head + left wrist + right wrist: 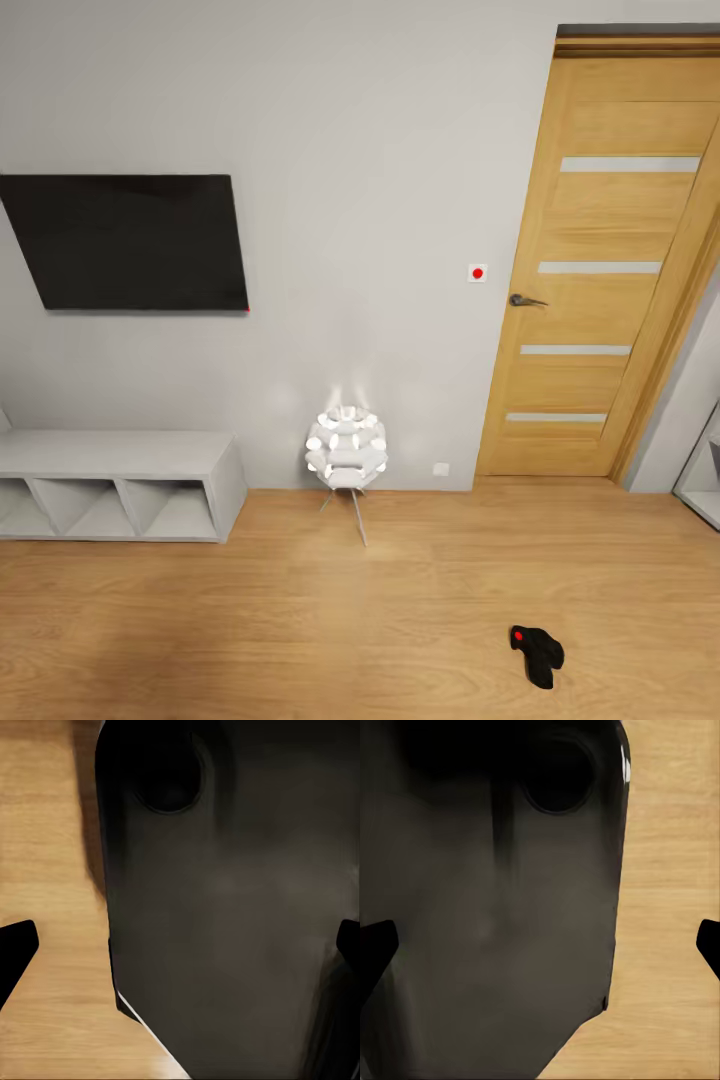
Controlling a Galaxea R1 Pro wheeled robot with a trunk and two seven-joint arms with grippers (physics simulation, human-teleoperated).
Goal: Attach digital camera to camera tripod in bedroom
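Presently: digital camera [538, 655] on floor [250, 620], low reach; we risk nudging it. Left pincer [180, 945], right pincer [540, 945] wide, empty.

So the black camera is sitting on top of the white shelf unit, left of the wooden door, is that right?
Not quite. The head view shows the black camera lying on the wood floor, not on the white shelf unit. It is in front of the wooden door.
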